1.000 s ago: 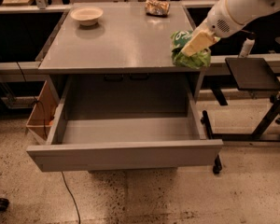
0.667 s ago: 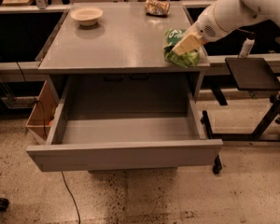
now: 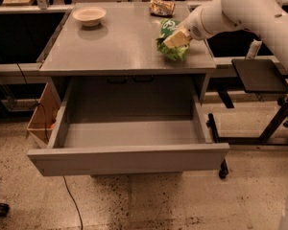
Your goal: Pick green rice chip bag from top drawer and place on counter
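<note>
While it hovers over the counter [image 3: 115, 47], the pincer [image 3: 175, 39] grips the green bag [image 3: 173, 53].

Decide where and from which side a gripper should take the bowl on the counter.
Probably grip the bowl by its rim, from straight above, one finger inside and one outside: it sits upright, open and shallow, so the rim is its narrowest part. The gripper is over the counter's right side, holding the green rice chip bag.

We see dim, warm light from overhead — the counter [image 3: 120, 47] carries a soft sheen toward 12 o'clock. At 1 o'clock the gripper [image 3: 175, 39], clamped on the green bag [image 3: 174, 53], is brightly lit; the back wall of the drawer [image 3: 129, 134] lies in shadow.
</note>
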